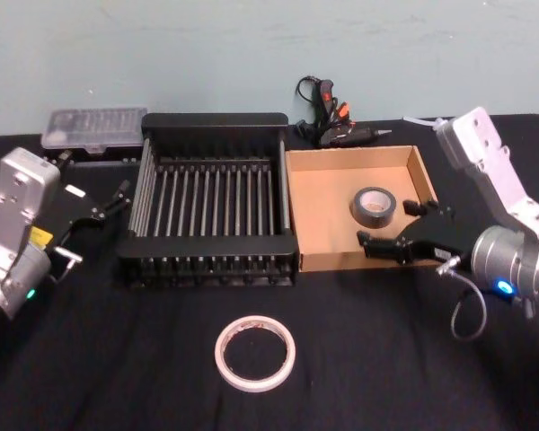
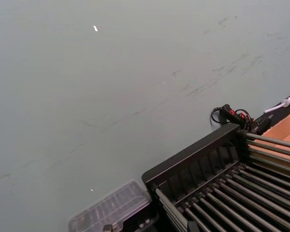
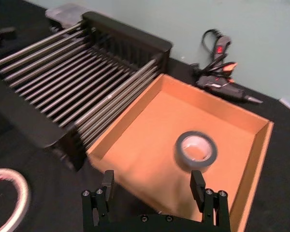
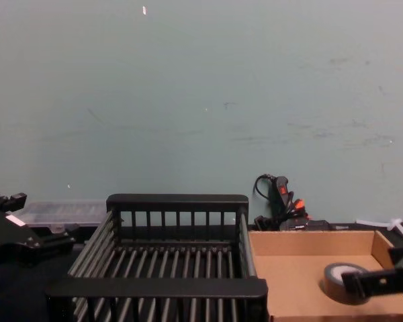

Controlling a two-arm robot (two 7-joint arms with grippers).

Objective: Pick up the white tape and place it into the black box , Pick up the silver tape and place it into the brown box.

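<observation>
The white tape (image 1: pixel 255 353) lies flat on the black cloth in front of the black box (image 1: pixel 211 118), and its edge shows in the right wrist view (image 3: pixel 22 191). The silver tape (image 1: pixel 374 206) lies flat inside the brown box (image 1: pixel 316 206), toward its right side, also seen as silver tape (image 3: pixel 183 155) and silver tape (image 4: pixel 337 283). My right gripper (image 1: pixel 386 224) hovers open and empty over the brown box's front right part, just in front of the silver tape; its fingers (image 3: pixel 198 183) stand apart. My left gripper (image 1: pixel 103 208) hangs open, left of the black box.
Glue guns (image 1: pixel 332 121) with cords lie behind the brown box. A clear plastic case (image 1: pixel 92 130) sits behind the black box's left corner. The black box (image 4: pixel 178 200) and brown box (image 4: pixel 295 268) stand side by side, touching. The cloth around the white tape is bare.
</observation>
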